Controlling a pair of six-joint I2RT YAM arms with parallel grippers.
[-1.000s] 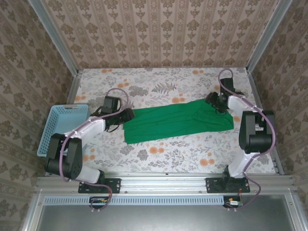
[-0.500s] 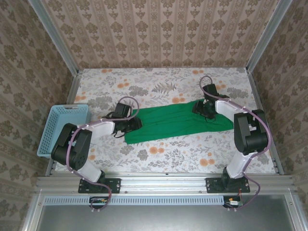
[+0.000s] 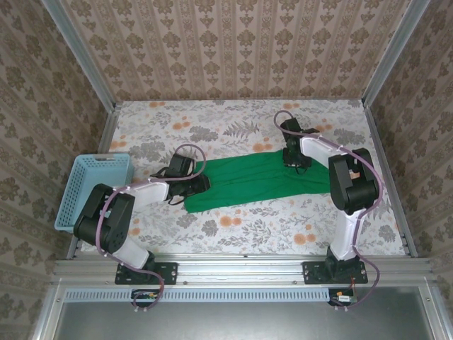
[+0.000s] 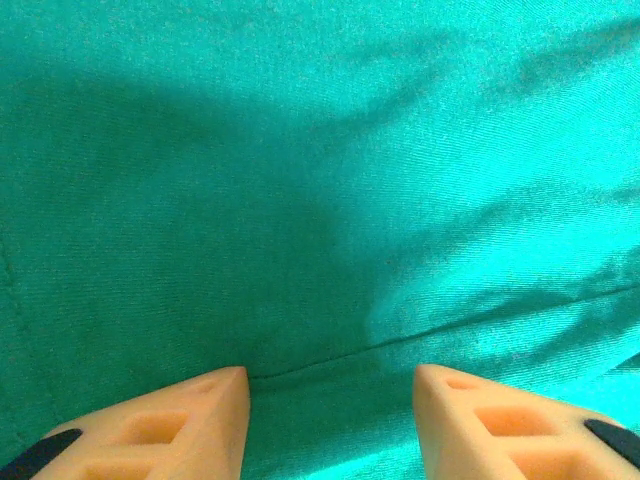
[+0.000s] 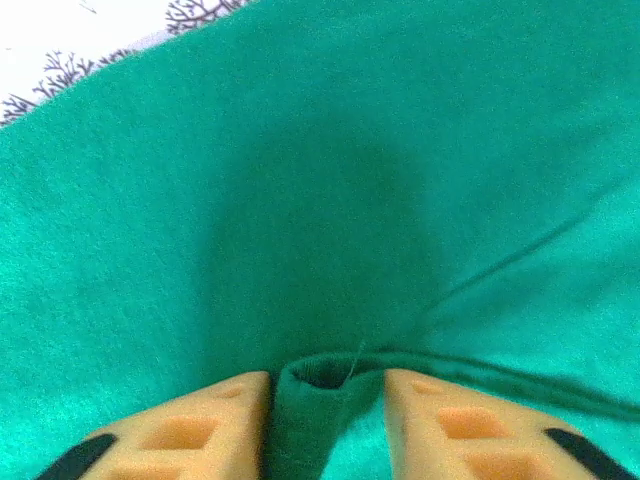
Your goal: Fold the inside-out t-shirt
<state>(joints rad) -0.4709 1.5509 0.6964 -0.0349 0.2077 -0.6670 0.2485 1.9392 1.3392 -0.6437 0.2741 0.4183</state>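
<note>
shirt [image 3: 255, 178] already long band; cross folds left for you. right gripper [image 5: 326, 390] pinches fold, left gripper [image 4: 330, 385] spread, empty.

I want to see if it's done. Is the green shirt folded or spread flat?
Partly folded: the green t-shirt lies as a long narrow band, not spread flat. The right fingers pinch a ridge of it.

Floral table [image 3: 212, 117], green t-shirt [image 3: 248, 180] mid-surface, blue basket [image 3: 95, 185] at left edge
</note>
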